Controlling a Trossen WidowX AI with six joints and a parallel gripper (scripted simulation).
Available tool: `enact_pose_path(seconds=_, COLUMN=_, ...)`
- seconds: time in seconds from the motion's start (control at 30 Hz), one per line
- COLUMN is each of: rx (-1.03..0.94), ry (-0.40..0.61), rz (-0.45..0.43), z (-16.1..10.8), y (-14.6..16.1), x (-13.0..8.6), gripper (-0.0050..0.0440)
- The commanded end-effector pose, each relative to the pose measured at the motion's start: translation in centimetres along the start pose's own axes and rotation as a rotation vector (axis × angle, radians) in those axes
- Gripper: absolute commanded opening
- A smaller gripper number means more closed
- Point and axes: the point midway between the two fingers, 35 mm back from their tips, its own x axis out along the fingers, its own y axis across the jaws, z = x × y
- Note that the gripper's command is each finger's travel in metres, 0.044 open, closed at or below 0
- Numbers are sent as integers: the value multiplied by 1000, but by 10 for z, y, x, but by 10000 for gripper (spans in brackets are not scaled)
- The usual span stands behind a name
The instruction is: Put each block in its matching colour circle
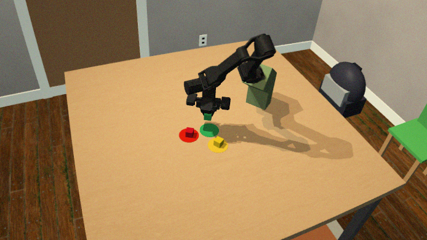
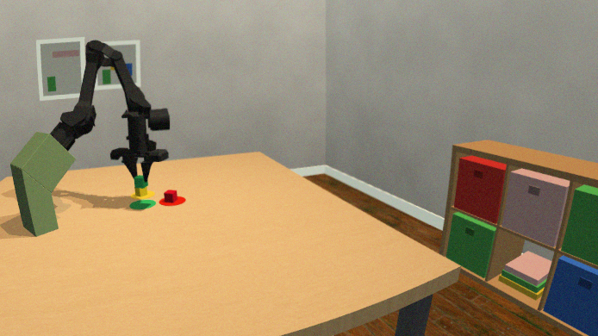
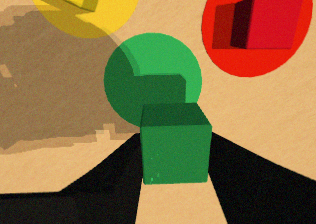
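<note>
You've got three circles clustered mid-table (image 1: 131,174), all read from the middle circle (image 1: 208,130) in the top view. One circle (image 1: 188,135) sits just left of it with a block (image 1: 189,132) on it. Another circle (image 1: 218,145) lies just in front-right, also carrying a block (image 1: 218,142). The gripper (image 1: 207,114) hangs above the middle circle's far edge, clamping a third block (image 1: 207,116). The arm's base (image 1: 261,94) stands behind-right, well apart.

- The top view looks down at a slant from high above one table (image 1: 131,177) corner, facing the door (image 1: 78,20) and grey walls, far enough to take in the whole arm (image 1: 226,64).
- The exterior view stands low beside the table (image 2: 264,248), looking across it toward the arm (image 2: 132,94) and far wall.
- The wrist view looks down, close to the green circle (image 3: 169,55).
- All three share the coloured circles.
</note>
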Motion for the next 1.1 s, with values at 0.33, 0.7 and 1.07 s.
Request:
enact_pose_path(seconds=0.33, rx=10, ry=-16, rz=-16, z=9, y=12, x=14, gripper=105)
enact_pose_path(seconds=0.7, rx=11, ry=-16, rz=-15, z=9, y=13, x=33, gripper=105)
enact_pose_path(seconds=1.07, rx=5, ry=-24, rz=-22, z=12, y=11, x=31, gripper=105)
